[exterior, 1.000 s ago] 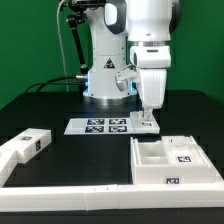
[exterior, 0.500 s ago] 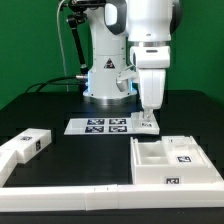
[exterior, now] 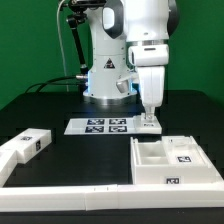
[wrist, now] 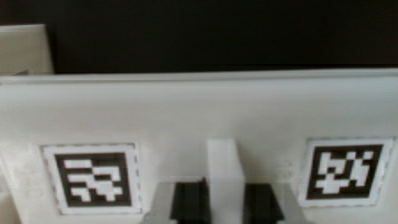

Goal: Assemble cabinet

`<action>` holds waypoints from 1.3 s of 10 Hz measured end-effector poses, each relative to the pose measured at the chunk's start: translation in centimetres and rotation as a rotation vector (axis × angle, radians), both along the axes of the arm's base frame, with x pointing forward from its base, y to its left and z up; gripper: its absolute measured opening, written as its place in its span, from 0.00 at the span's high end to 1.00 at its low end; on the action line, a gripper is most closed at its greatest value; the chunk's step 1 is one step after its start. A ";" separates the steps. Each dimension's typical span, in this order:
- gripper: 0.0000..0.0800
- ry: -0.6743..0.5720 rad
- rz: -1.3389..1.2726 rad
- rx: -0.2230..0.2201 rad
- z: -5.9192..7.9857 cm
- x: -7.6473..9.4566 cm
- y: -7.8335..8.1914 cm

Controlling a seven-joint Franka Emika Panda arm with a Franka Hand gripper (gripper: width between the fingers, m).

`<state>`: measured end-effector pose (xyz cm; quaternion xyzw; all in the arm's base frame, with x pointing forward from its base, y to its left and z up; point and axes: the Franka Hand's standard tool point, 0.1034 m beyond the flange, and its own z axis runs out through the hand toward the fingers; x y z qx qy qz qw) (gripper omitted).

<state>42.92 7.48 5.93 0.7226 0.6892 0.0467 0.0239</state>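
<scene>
At eight o'clock on the table (exterior: 60, 100) one drawer block (exterior: 30, 141) lies idle. At the marker board's (exterior: 100, 126) three o'clock your gripper (exterior: 150, 119) straddles a second block's (exterior: 150, 127) ridge (wrist: 222, 165), fingers (wrist: 185, 206) narrow, clamping unclear. A loose pinch could let it twist and jam at the cabinet shell (exterior: 176, 166), five o'clock.

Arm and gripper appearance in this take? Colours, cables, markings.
Glossy white arm with dark joint bands, ending in a blocky white gripper. Black cables run up beside it. The white base carries a dark triangular mark.
</scene>
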 end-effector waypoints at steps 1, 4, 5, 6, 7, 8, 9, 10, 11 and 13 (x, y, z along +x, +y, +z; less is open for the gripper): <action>0.91 0.003 0.000 -0.002 0.0 0.1 -0.1; 0.91 0.005 -0.002 -0.009 0.1 1.4 -0.5; 0.91 0.008 -0.003 -0.008 -0.2 1.7 -0.5; 0.91 0.011 -0.003 -0.007 -0.3 1.7 -0.5; 0.91 0.010 -0.004 -0.006 -0.3 1.7 -0.4; 0.91 0.004 -0.004 -0.002 -0.3 1.6 -0.3; 0.91 0.005 -0.004 -0.002 -0.4 1.6 -0.4; 0.91 0.005 -0.004 -0.002 -0.4 1.6 -0.4; 0.91 0.006 -0.002 -0.003 -0.4 1.6 -0.4; 0.91 0.007 0.000 -0.009 -0.2 2.5 -0.7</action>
